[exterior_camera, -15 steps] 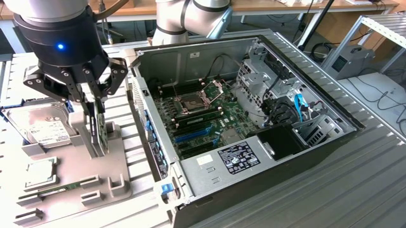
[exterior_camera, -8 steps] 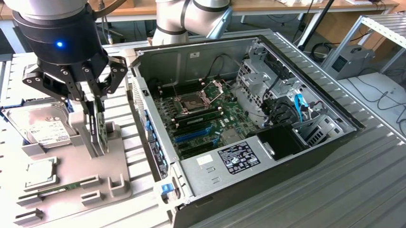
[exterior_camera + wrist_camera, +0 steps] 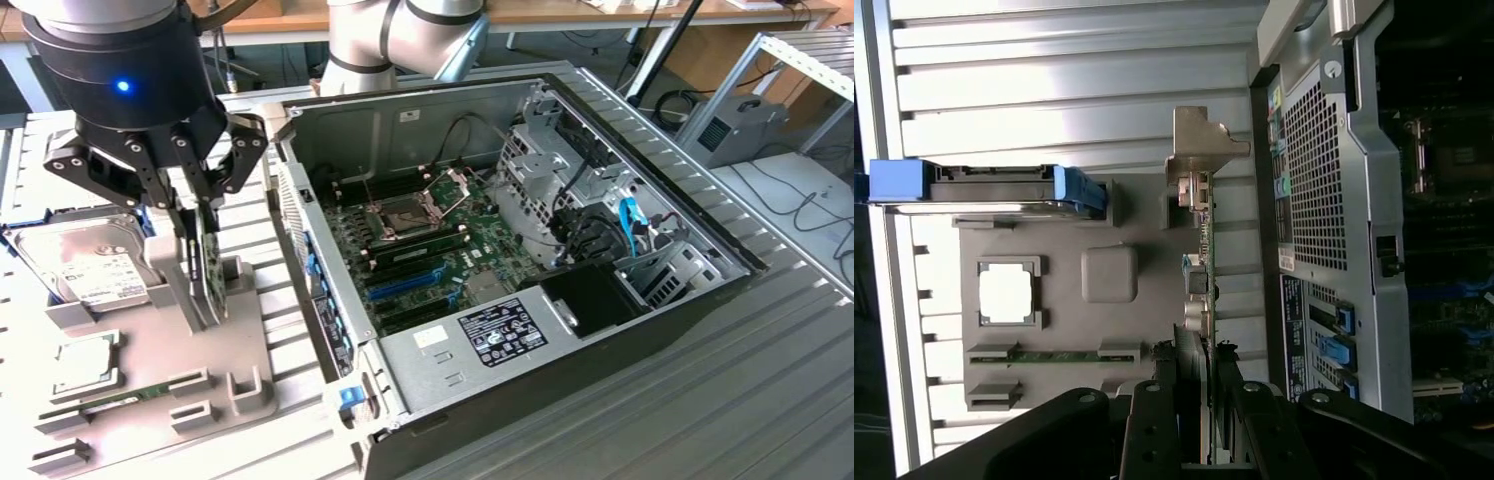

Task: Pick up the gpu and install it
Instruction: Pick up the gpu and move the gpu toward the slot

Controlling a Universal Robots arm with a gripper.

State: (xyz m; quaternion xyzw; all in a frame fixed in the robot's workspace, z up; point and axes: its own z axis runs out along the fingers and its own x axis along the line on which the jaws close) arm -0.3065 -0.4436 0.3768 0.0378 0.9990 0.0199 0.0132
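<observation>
Clamping the gpu [image 3: 210,282] by its two flat faces, the gripper [image 3: 198,228] pinches the card between its fingers [image 3: 1154,420]. That hold fits how the card is stored: it stands on its long edge in a slot of the grey holder tray [image 3: 247,385], so only the faces near its upper edge are free to grasp. Its lower edge looks seated in the slot, so I judge it not yet lifted. The silvery bracket [image 3: 1199,150] sticks out past the fingers at one end. In the exterior view the tray lies at nine o'clock of the open computer case [image 3: 534,335], keeping parts close to the motherboard [image 3: 427,240]. The hard drive [image 3: 87,272] rests at nine o'clock of the card, while the processor chip [image 3: 83,362] and memory stick [image 3: 134,395] sit at seven o'clock, each in its own recess.
</observation>
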